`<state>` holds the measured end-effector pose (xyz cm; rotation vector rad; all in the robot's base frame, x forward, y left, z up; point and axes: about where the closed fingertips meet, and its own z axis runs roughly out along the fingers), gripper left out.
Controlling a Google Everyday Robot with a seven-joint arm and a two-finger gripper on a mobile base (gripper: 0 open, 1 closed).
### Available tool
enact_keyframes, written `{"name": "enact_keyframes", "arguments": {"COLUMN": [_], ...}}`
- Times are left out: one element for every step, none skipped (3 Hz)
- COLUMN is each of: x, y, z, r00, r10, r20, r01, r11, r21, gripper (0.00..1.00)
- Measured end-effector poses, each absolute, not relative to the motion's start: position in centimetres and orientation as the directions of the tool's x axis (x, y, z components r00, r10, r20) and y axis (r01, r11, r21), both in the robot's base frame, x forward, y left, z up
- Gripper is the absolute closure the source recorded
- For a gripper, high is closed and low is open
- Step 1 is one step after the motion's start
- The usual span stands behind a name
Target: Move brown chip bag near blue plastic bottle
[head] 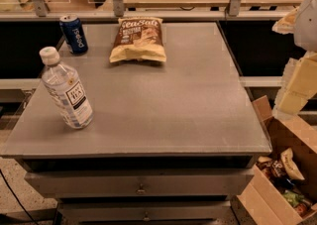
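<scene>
Bag (138, 40) is seen lying flat on the table (188, 110), beyond the bottle (67, 90) and to its right, well apart from it. A broad stretch of bare tabletop is left between the two. The bottle stands upright with its white cap on top. A Pepsi can (74, 33) stands upright behind the bottle, nearer to the bottle than the bag is, and apart from the bag's left edge.

The gripper (293, 90) is found far to the right of the bottle, past the table's right edge and raised above the surface. Nothing is seen held by it, and it is open. An open cardboard box (285, 169) of snacks sits below it, lower than the bottle and far to its right.

The task is judged not yet begun. The bag is untouched, and the reach, the grasp and the carry toward the bottle are all left to be done.

The bag's lettered top end is turned away from the bottle, toward the table's far edge, and its plain bottom edge is turned toward the near side. Its long axis is judged to run from far to near, roughly square to the table's edges, though it is foreshortened from this angle.
</scene>
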<state>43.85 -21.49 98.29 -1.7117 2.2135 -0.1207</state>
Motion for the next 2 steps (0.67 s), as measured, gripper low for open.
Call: {"name": "enact_keyframes", "arguments": {"x": [43.85,44.49], "y": [-21.48,-21.24], "z": [98.29,98.94], "r00": [-0.217,-0.186], "r10": [-0.953,-0.962], "r20": [-0.213,-0.202], "r01": [-0.924,-0.905], "r11": [0.271,0.248], "r21": [-0.271,-0.345], "gripper": [0.0,0.0]}}
